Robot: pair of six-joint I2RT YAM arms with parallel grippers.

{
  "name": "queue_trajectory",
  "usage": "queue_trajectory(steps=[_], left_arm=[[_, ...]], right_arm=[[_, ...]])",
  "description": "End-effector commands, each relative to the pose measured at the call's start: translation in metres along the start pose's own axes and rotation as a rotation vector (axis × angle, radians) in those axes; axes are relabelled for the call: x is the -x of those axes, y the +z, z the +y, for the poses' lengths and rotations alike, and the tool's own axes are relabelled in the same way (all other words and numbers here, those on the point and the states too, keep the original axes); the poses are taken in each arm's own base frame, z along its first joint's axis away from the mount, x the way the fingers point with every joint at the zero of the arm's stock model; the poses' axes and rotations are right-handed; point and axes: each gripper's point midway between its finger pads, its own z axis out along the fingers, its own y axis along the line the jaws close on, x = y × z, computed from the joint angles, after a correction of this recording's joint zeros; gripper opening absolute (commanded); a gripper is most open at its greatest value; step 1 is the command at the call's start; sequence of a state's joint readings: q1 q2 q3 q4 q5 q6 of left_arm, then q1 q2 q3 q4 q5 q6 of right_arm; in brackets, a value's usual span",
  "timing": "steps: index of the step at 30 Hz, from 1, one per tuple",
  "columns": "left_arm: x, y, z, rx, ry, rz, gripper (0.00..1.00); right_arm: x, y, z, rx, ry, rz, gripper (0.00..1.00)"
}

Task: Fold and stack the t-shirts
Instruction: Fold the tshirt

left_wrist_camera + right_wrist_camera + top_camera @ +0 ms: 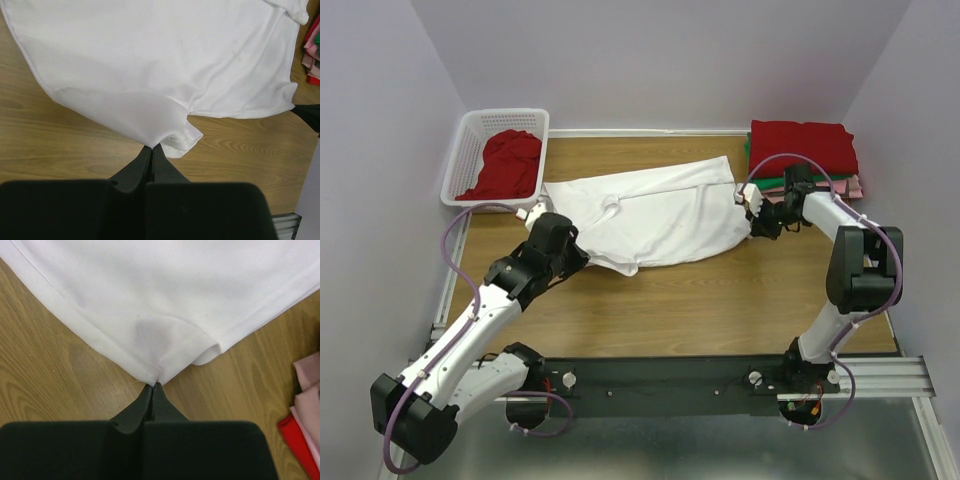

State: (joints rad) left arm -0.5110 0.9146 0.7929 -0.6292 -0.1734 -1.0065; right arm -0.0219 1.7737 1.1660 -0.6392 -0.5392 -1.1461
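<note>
A white t-shirt (pixel 655 213) lies spread across the middle of the wooden table. My left gripper (pixel 582 252) is shut on its near-left edge; the left wrist view shows the pinched cloth (pixel 150 135) at my closed fingertips (pixel 151 146). My right gripper (pixel 752 222) is shut on the shirt's right hem, seen in the right wrist view (pixel 156 384) with the cloth (pixel 165 315) fanning out beyond. A stack of folded shirts, red on top (pixel 802 148) with green and pink below, sits at the back right. A crumpled red shirt (pixel 508 163) lies in the basket.
A white lattice basket (pixel 460 165) stands at the back left corner. The folded stack's pink and red edges show in the right wrist view (pixel 305 425). Grey walls close in the table on three sides. A black rail (pixel 660 380) runs along the near edge.
</note>
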Motion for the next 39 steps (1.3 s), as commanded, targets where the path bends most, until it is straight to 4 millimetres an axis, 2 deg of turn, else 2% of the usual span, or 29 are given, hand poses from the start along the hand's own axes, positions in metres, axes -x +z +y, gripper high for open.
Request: queue_trajectory(steps=[1, 11, 17, 21, 27, 35, 39], left_arm=[[0.021, -0.006, -0.01, -0.024, 0.024, -0.056, 0.0], [0.031, -0.003, -0.018, -0.044, 0.04, -0.068, 0.0], [0.045, -0.008, -0.027, -0.057, 0.052, -0.098, 0.0], [0.052, -0.01, -0.03, -0.057, 0.058, -0.112, 0.0], [0.058, -0.006, -0.03, -0.043, 0.071, -0.119, 0.0], [0.068, 0.003, -0.027, -0.018, 0.069, -0.133, 0.0], [0.077, 0.01, -0.025, -0.005, 0.07, -0.146, 0.0]], right_arm=[[0.018, -0.022, -0.007, -0.068, -0.028, -0.039, 0.0], [0.014, -0.027, 0.023, -0.013, -0.02, -0.043, 0.0], [0.008, -0.032, 0.04, 0.042, -0.036, -0.016, 0.0], [0.001, -0.037, 0.044, 0.031, -0.057, 0.019, 0.0], [-0.009, -0.036, 0.033, 0.015, -0.047, 0.084, 0.0], [0.004, -0.025, 0.0, 0.014, -0.007, 0.06, 0.0], [0.007, -0.019, -0.006, 0.033, -0.001, 0.054, 0.0]])
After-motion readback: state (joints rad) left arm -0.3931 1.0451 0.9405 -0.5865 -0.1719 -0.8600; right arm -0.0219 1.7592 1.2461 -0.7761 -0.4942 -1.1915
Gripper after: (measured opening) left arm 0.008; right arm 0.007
